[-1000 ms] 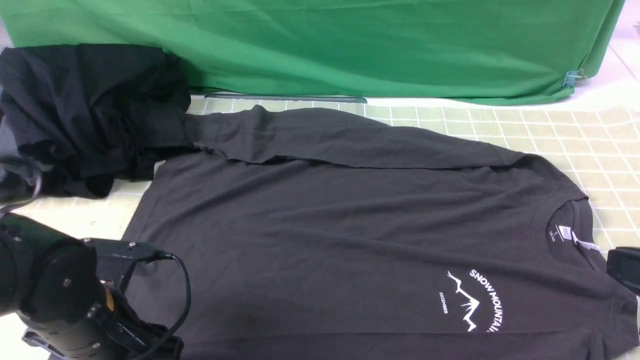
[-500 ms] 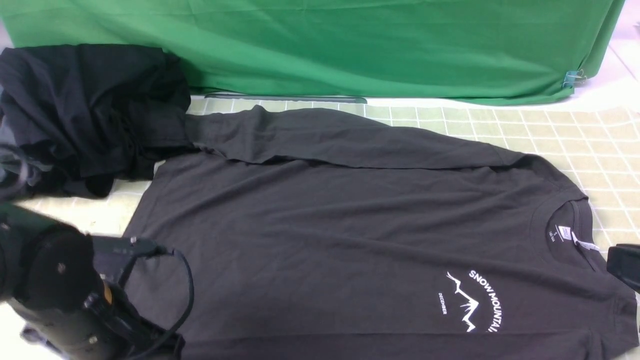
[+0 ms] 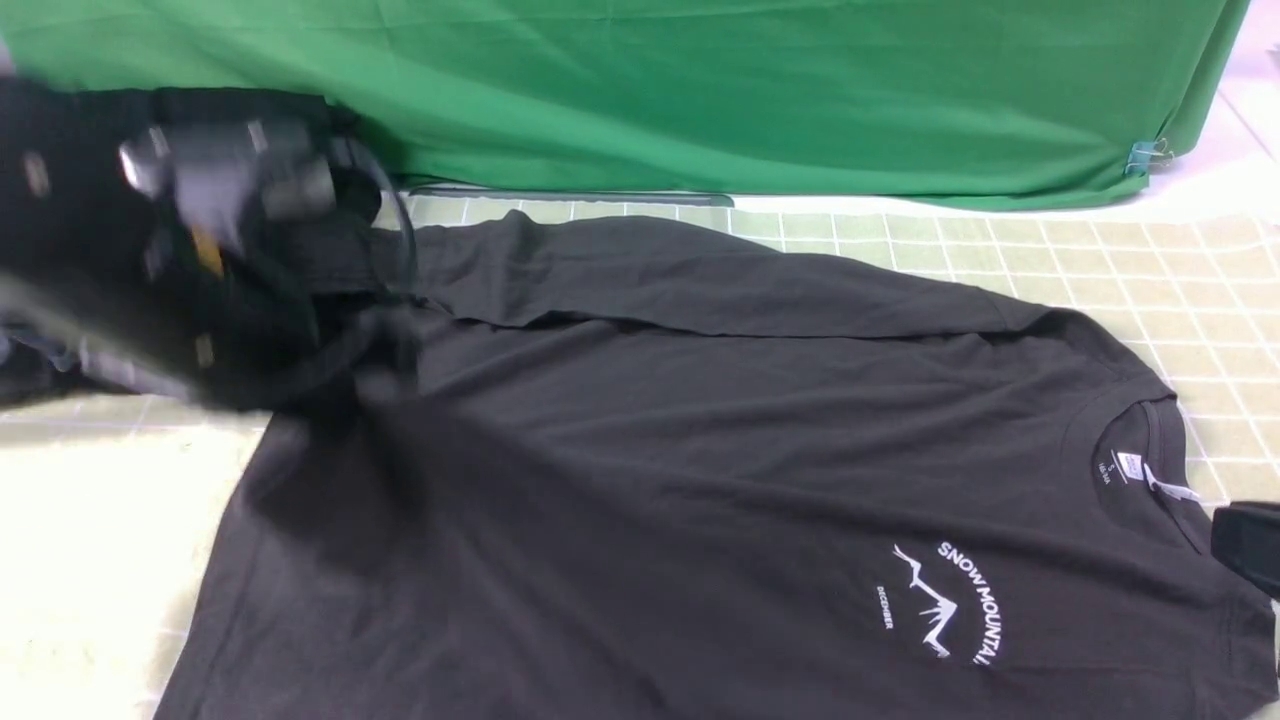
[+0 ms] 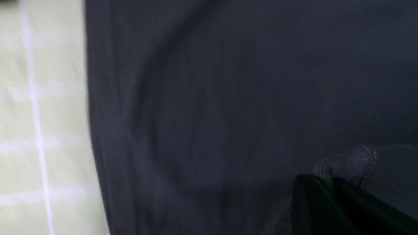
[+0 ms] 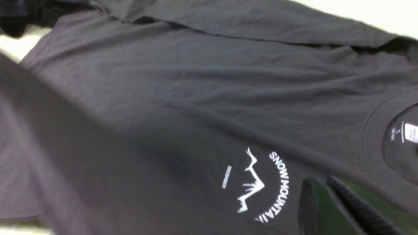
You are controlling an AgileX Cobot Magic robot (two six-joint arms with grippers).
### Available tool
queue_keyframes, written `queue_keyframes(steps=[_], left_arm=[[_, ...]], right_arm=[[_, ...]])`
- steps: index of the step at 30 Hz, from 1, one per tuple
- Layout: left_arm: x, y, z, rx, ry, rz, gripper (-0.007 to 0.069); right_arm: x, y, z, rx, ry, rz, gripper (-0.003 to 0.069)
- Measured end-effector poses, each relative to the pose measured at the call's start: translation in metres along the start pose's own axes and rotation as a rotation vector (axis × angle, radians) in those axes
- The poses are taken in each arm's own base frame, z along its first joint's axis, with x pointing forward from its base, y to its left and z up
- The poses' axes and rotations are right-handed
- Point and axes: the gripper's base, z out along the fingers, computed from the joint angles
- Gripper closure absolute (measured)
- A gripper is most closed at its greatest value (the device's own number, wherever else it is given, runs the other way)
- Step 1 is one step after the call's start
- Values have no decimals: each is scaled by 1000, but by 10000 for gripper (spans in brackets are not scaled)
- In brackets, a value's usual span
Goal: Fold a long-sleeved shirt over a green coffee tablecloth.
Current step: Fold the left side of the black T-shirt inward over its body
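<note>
Above the hem end of the shirt, at ten o'clock: my left gripper (image 4: 321, 180), pinched tight on a bit of dark cloth, I think the near sleeve by its cuff.
Big charcoal jersey shirt with long sleeves (image 3: 750, 480): spread across the middle; its long way runs from the hem at nine o'clock to the neck hole at about three.
Pale yellow-green cloth with white squares (image 3: 1150, 260): under the shirt.
White mountain print (image 3: 935, 605): toward four o'clock from my left gripper.
Far sleeve (image 3: 740, 290): lies along the shirt's far side, from eleven to one o'clock.
Right gripper (image 5: 321, 181): tips together, no cloth seen between them; its arm is nearer the neck.
Nearer arm: left, for the held cloth and the hem.
Next move: I'd lay the held cloth flat along the body.
Black cloth heap (image 3: 290, 103): ten o'clock, close by my left arm; it could snag.
</note>
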Motion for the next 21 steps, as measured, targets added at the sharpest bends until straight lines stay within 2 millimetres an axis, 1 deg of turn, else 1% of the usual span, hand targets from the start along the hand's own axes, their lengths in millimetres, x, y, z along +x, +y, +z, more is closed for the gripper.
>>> queue_keyframes(steps=[1, 2, 3, 4, 5, 6, 7, 8, 9, 10, 12, 15, 16, 18, 19, 20, 21], left_arm=[[-17, 7, 1, -13, -27, -27, 611], [-17, 9, 1, -16, -28, -30, 611], [-32, 16, 6, -30, -42, -49, 611], [-39, 22, 10, -40, -46, -55, 611], [-41, 23, 11, -43, -46, -54, 611], [-51, 30, 24, -56, -37, -66, 611], [-55, 32, 32, -61, -27, -71, 611], [-59, 34, 44, -67, -8, -69, 611], [-59, 35, 49, -69, 1, -66, 611], [-62, 36, 64, -76, 27, -53, 611], [-62, 38, 86, -86, 64, -45, 611], [-59, 42, 111, -105, 113, -40, 611], [-56, 45, 123, -110, 140, -49, 611], [-53, 49, 133, -120, 165, -66, 611], [-51, 52, 140, -128, 182, -78, 611], [-51, 52, 140, -127, 182, -78, 611], [-50, 54, 143, -131, 190, -84, 611]], right_arm=[[1, 0, 0, 0, 16, 1, 641], [2, 0, 0, 0, 22, 0, 641], [4, 0, 0, 0, 42, 0, 641], [5, 0, 0, 0, 53, 1, 641], [5, 0, 0, 0, 57, 1, 641], [7, 0, 0, 0, 74, 1, 639], [8, 0, 0, 0, 88, 1, 639], [9, 0, 0, -1, 110, 3, 639], [9, 0, 0, -1, 114, 3, 639], [10, 1, 0, -1, 152, 4, 638], [10, 2, 1, -5, 229, -1, 638], [7, 5, 3, -27, 324, -31, 637], [4, 7, 7, -47, 363, -48, 636], [1, 11, 11, -87, 407, -80, 634], [0, 12, 19, -114, 445, -102, 630], [0, 13, 19, -120, 444, -106, 630], [1, 13, 25, -136, 474, -117, 627]])
